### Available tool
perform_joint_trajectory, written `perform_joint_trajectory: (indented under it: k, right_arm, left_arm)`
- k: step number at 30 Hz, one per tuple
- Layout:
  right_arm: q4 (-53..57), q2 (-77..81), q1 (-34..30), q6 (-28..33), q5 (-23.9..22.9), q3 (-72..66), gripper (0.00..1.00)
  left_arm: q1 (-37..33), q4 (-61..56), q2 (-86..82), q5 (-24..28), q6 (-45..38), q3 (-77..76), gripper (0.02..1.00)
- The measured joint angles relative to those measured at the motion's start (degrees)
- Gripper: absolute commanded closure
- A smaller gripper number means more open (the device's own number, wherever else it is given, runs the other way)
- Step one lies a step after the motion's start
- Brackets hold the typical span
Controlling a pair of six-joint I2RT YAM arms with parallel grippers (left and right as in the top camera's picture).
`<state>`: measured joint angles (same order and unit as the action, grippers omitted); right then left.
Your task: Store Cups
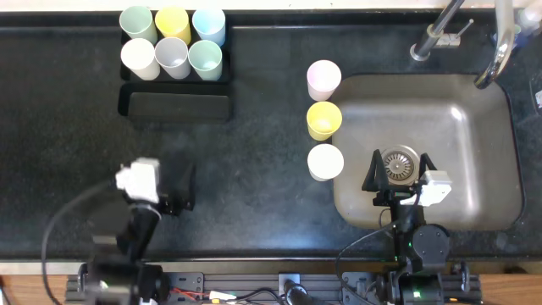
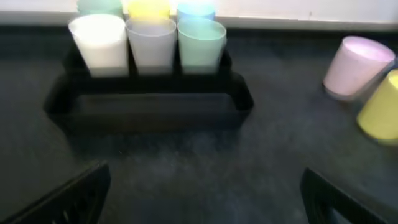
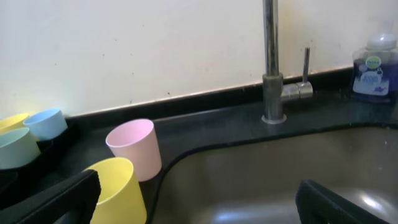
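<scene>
Three loose cups stood in a line on the surface just beside the sink (image 1: 470,144): a pink cup (image 1: 323,79), a yellow cup (image 1: 323,119) and a white cup (image 1: 325,162). Six others filled the back rows of the black rack (image 1: 178,106), and its front row was free. The left end effector (image 2: 204,183) faced the rack, spread wide. The right end effector (image 1: 398,165) hung over the sink, also wide. Nothing was gripped, so a first pick seemed due, likely the left arm reaching to the rack.
</scene>
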<state>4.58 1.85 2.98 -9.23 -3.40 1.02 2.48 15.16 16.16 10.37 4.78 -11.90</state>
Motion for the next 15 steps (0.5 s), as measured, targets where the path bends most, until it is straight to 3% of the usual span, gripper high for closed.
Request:
perform_joint_trajectory:
  k: [3, 9, 15]
  right_arm:
    - [-0.15, 0.00, 0.00, 0.00, 0.02, 0.00, 0.003]
    - [-0.04, -0.11, 0.00, -0.02, 0.00, 0.00, 0.003]
    - [-0.11, -0.22, 0.00, 0.00, 0.09, 0.00, 0.003]
  left_arm:
    - [0.04, 10.38, 18.49, 2.21, 5.33, -18.58, 0.020]
    - [4.00, 36.13, 56.65, 3.61, 12.04, -70.20, 0.020]
    - [18.78, 59.71, 94.97, 0.94, 14.08, -119.99, 0.020]
